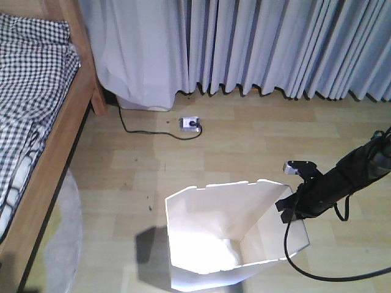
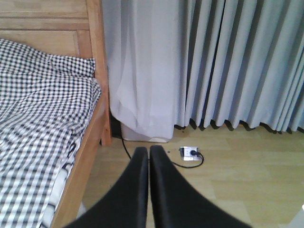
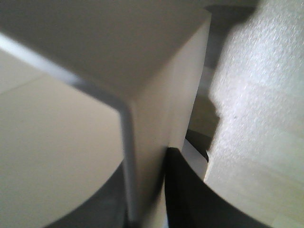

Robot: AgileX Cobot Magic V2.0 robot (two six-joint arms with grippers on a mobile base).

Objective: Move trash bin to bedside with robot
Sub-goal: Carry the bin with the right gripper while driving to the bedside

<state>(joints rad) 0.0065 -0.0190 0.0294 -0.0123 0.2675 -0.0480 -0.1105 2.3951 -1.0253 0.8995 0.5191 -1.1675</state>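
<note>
The white bin (image 1: 208,226) hangs tilted above the wood floor (image 1: 244,152), well apart from the bed (image 1: 58,140), its mouth catching the light. The right gripper (image 1: 293,206) is clamped over the bin's right rim, one finger inside the thin wall and one outside. The left gripper (image 2: 149,164) hangs clear of the bin, fingers pressed together on nothing, pointed toward the curtains. Beyond the bin lie a floor socket (image 1: 190,124) with its black cord (image 1: 126,128), then grey curtains (image 1: 275,43). The hold looks made; hauling appears to be the step in hand. Next, the bin must travel left to the bed frame, steadily, since one pinched wall could flex, slip or tip it.
</note>
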